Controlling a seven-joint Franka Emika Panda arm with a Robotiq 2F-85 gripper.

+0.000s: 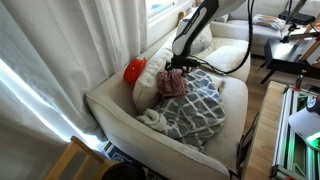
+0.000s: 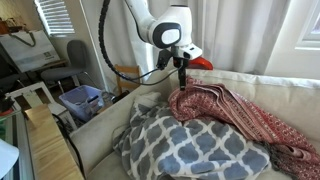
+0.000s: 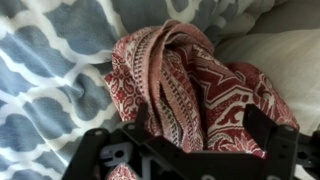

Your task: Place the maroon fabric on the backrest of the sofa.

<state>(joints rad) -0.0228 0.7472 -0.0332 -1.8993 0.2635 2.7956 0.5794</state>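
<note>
Wrist view: maroon paisley-print fabric bunched in a heap right under the camera, partly on a blue-and-white lattice-print blanket, partly beside a cream cushion. Pincer reads as open: its black fingers stand wide apart either side of the heap, with nothing clamped that I can make out. Judgement: task barely started. The fabric lies on the seat of the cream upholstered sofa, not on its backrest, so grasping, lifting and draping are all left. In both exterior views the arm comes down steeply over the heap, pincer tip at or just above its top; contact uncertain. The wrist view shows the jaw spread and the cloth's folds most closely, but it shows no backrest. In an exterior view the fabric trails along the seat toward the frame edge, backrest running just behind it, which is more cloth than the wrist view suggests. In an exterior view from higher up the whole sofa shows, plus a red rounded object near the cushion and a white curtain close beside; the fabric looks like a small clump there.
</note>
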